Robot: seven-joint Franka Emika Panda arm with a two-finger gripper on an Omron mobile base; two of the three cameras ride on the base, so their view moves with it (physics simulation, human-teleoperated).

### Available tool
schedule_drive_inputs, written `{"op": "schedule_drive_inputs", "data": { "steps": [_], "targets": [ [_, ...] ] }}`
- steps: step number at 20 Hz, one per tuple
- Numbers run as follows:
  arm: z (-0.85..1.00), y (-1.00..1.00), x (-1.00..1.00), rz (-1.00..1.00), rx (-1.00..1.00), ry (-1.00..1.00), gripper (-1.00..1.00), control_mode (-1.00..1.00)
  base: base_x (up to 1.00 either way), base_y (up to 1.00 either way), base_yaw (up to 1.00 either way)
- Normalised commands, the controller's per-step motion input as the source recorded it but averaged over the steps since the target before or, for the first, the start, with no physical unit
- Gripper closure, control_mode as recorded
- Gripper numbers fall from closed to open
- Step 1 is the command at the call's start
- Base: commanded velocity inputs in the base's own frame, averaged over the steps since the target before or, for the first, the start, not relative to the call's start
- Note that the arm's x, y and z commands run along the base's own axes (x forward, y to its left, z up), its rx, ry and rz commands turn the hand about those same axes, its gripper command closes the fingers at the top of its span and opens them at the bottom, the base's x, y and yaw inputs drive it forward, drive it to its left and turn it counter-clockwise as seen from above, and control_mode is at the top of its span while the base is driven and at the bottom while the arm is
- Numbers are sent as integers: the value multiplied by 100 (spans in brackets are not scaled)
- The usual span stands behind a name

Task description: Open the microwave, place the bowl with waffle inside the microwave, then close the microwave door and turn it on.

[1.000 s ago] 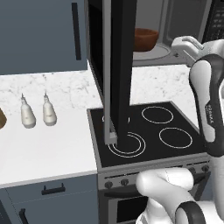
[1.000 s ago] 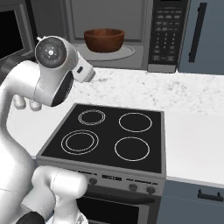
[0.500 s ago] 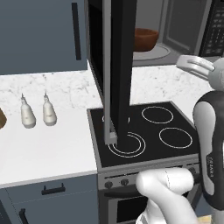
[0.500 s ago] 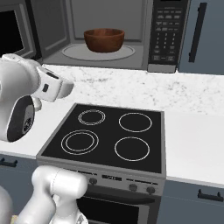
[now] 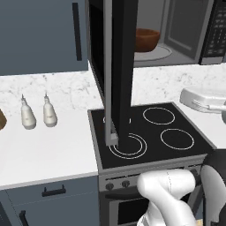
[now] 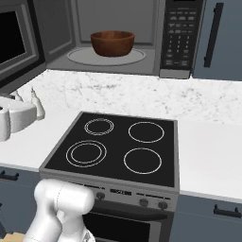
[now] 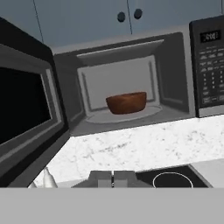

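The microwave (image 6: pixel 118 35) stands open above the stovetop, keypad (image 6: pixel 182 38) on its right edge. The bowl with waffle (image 6: pixel 112 42) sits on the glass turntable (image 6: pixel 78 56) inside the cavity, also seen as the bowl (image 7: pixel 127 103) and the bowl (image 5: pixel 147 39). Its wall hides the waffle. The microwave door (image 5: pixel 119 66) swings out to the left, the door (image 7: pixel 26 113) wide open. My gripper (image 7: pixel 113 178) is shut on nothing, low over the counter's front and well back from the cavity. Its white hand (image 5: pixel 203 99) hovers in front of the stovetop.
A black stovetop (image 6: pixel 118 146) with white ring burners lies under the microwave's front. Two small pale bottles (image 5: pixel 27 115) (image 5: pixel 48 112) stand on the marble counter (image 5: pixel 53 150) left of it. A blue-grey cabinet door with a dark handle (image 6: pixel 212 35) is right of the microwave.
The arm has drawn back and down from the microwave mouth to counter height. The gripper's fingers have closed with nothing between them. The bowl stays on the turntable.
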Motion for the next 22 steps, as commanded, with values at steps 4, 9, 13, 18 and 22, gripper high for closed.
{"op": "schedule_drive_inputs", "data": {
  "steps": [4, 9, 13, 18, 22],
  "targets": [
    [0, 80, -100, 0, -31, -7, 100, -100, 0, 0, 0],
    [0, 100, -96, 0, -34, -15, 100, -100, 0, 0, 0],
    [0, 100, -53, -6, -33, -10, 100, -100, 0, 0, 0],
    [-5, 100, 12, -24, -37, 0, 100, -100, 0, 0, 0],
    [-8, 100, 44, -34, -38, 0, 100, -100, 0, 0, 0]
  ]
}}
